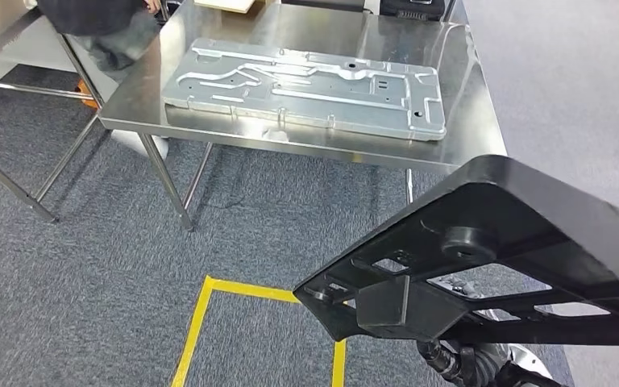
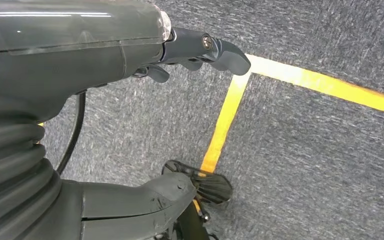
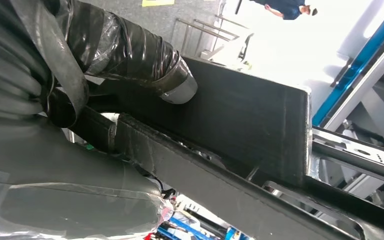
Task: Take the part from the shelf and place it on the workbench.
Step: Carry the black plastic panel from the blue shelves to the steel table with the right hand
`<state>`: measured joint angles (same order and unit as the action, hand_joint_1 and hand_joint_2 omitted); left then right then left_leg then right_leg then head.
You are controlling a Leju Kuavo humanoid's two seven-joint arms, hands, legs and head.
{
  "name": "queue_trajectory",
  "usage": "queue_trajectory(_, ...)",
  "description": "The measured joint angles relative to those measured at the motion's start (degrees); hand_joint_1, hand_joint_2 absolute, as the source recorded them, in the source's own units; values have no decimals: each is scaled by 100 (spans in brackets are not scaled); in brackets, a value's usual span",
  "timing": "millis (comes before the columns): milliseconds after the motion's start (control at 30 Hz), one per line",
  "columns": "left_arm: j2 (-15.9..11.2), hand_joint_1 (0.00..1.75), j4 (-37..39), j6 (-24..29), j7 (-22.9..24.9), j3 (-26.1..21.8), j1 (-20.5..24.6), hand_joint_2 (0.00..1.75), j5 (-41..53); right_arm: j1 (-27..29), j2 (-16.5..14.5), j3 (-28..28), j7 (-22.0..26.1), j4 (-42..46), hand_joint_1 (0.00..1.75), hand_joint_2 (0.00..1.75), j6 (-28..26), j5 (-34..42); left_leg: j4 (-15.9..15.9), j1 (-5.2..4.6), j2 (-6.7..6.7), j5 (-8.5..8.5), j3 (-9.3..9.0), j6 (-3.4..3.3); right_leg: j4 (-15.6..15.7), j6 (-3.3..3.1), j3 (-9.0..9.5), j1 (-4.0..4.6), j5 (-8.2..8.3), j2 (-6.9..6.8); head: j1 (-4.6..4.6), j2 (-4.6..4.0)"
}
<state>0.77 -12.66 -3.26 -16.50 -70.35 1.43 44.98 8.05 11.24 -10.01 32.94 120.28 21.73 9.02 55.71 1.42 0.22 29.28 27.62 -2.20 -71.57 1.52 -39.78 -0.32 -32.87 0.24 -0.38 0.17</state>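
Observation:
A large black frame-like part with cut-outs hangs in the air at the lower right of the head view, short of the workbench. My right hand grips it from below: a taped thumb lies across the black part in the right wrist view, and the hand's dark fingers peek out beneath it in the head view. My left hand hangs beside my body over the carpet, fingers apart and holding nothing. The steel workbench stands ahead.
A flat silver stamped metal panel covers much of the workbench top. A second steel table stands at the left, and a person in dark clothes is behind the workbench. Yellow floor tape marks the grey carpet.

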Motion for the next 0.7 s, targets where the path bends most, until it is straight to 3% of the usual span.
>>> queue_trajectory(33, 0, 0, 0, 0, 0, -1, 0, 175, 1, 2, 2, 1, 0, 0, 175, 175, 0, 2, -17, -2, -2, 49, -90, 11, 310, -32, 68, 12, 230, -1, 1, 0)
queue_trajectory(100, 20, 0, 3, -4, -1, -2, 3, 175, 2, 7, 10, 2, 1, 0, 175, 175, -1, 6, -105, 5, -14, 128, -264, 36, 1109, -162, 279, 85, 823, -7, 3, 0)
queue_trajectory(133, 32, 0, 5, -6, -1, -2, 10, 175, 3, 13, 18, 4, 2, 1, 175, 175, -2, 9, -165, 8, -19, 165, -340, 61, 1399, -235, 354, 134, 1016, 0, 5, 0)
queue_trajectory(167, 45, 0, 7, -8, -2, -3, 15, 175, 4, 20, 26, 7, 4, 1, 175, 175, -2, 13, -216, 7, -23, 177, -432, 86, 1580, -298, 406, 173, 1107, 8, 8, 0)
queue_trajectory(200, 49, 0, 7, -9, -5, -3, 22, 175, 5, 23, 32, 9, 6, 2, 175, 175, -1, 16, -239, -1, -26, 164, -512, 126, 1654, -343, 450, 200, 1076, 23, 10, 0)
queue_trajectory(267, 50, 0, 7, -12, -12, -4, 29, 175, 12, 24, 39, 9, 8, 7, 175, 175, 3, 21, -172, -19, -20, 162, -617, 179, 1764, -412, 641, 171, 1019, 40, 9, 0)
queue_trajectory(300, 49, 0, 7, -14, -16, -4, 37, 175, 16, 20, 39, 7, 9, 10, 175, 175, 4, 25, 5, -24, -22, 207, -561, 195, 1796, -443, 739, 155, 992, 39, 6, 0)
queue_trajectory(333, 48, 0, 7, -16, -19, -4, 46, 175, 20, 20, 39, 7, 9, 13, 175, 175, 5, 28, 301, -27, -24, 319, -424, 200, 1821, -469, 826, 139, 966, 38, 5, 0)
queue_trajectory(400, 48, 0, 7, -16, -23, -5, 48, 175, 28, 20, 40, 7, 8, 12, 175, 175, 8, 30, 1077, -28, -28, 648, 55, 216, 1836, -506, 938, 142, 884, 35, 2, 0)
queue_trajectory(467, 46, 0, 7, -14, -26, -8, 26, 175, 43, 26, 41, 6, 5, 10, 175, 175, 11, 30, 1492, -27, -28, 896, 476, 251, 1846, -505, 1060, 136, 788, 50, 1, 0)
queue_trajectory(500, 45, 0, 7, -13, -28, -9, 17, 175, 51, 28, 41, 5, 5, 9, 175, 175, 13, 30, 1419, -22, -27, 857, 566, 266, 1846, -488, 1135, 127, 733, 58, 2, 0)
queue_trajectory(533, 42, 0, 7, -8, -30, -10, 12, 175, 58, 29, 41, 5, 4, 8, 175, 175, 14, 29, 1163, -14, -27, 669, 572, 279, 1840, -463, 1215, 115, 672, 64, 2, 0)
queue_trajectory(600, 36, 0, 7, 5, -41, -10, 4, 175, 69, 28, 41, 4, 4, 3, 175, 175, 10, 25, 447, 9, -20, 41, 492, 290, 1799, -394, 1344, 104, 548, 71, 2, 0)
queue_trajectory(667, 34, 0, 7, 21, -49, -9, -5, 175, 79, 25, 41, 4, 2, -4, 175, 175, 6, 16, 86, 22, -3, -336, 448, 228, 1752, -338, 1394, 129, 433, 86, 2, 0)
queue_trajectory(700, 35, 0, 7, 28, -53, -9, -7, 175, 81, 25, 41, 4, 2, -7, 175, 175, 5, 13, 71, 20, 5, -371, 452, 182, 1731, -325, 1405, 142, 390, 92, 2, 0)
